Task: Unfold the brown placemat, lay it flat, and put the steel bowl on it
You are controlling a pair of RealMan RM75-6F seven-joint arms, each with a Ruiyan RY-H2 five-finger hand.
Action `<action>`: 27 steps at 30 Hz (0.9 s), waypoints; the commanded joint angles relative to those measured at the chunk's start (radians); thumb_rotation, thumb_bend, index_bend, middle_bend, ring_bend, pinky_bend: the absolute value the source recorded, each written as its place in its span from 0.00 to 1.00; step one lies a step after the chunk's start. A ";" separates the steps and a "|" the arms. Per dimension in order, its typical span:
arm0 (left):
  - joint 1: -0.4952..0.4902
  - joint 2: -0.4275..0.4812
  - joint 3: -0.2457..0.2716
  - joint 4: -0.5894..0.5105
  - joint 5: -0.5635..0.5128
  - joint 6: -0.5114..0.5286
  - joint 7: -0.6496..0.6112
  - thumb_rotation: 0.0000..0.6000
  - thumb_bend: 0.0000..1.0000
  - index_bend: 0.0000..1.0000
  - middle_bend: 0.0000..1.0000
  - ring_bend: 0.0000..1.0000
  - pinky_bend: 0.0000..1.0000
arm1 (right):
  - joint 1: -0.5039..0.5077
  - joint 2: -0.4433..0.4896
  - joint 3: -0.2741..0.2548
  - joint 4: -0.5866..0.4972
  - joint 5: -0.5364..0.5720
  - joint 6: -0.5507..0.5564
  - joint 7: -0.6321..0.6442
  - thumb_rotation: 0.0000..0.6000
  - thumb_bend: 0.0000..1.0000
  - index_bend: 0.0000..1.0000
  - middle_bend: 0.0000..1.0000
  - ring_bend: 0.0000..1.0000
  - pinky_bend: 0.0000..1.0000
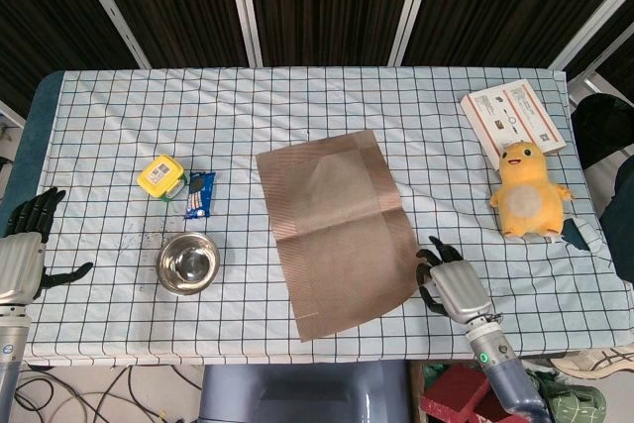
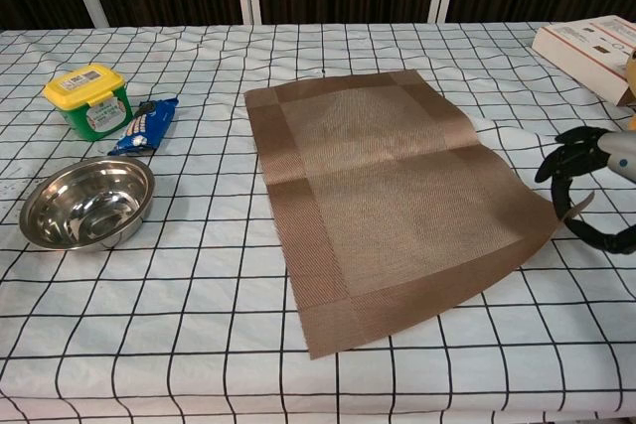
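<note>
Pinching near-right corner of brown woven placemat (image 2: pixel 397 211), right hand (image 2: pixel 596 191) pulling it askew to the right; round steel bowl (image 2: pixel 87 203) left of mat; left hand (image 1: pixel 22 260) released.

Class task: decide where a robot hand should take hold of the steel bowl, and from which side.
Grip the steel bowl by its thin rim, coming from above on its left: it stands upright and open, and the left robot hand is nearest.
</note>
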 commanded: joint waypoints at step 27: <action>0.003 -0.014 -0.008 0.009 -0.025 0.012 0.037 1.00 0.00 0.00 0.02 0.00 0.04 | 0.436 -0.006 0.228 0.480 0.331 -0.279 -0.561 1.00 0.43 0.72 0.27 0.07 0.17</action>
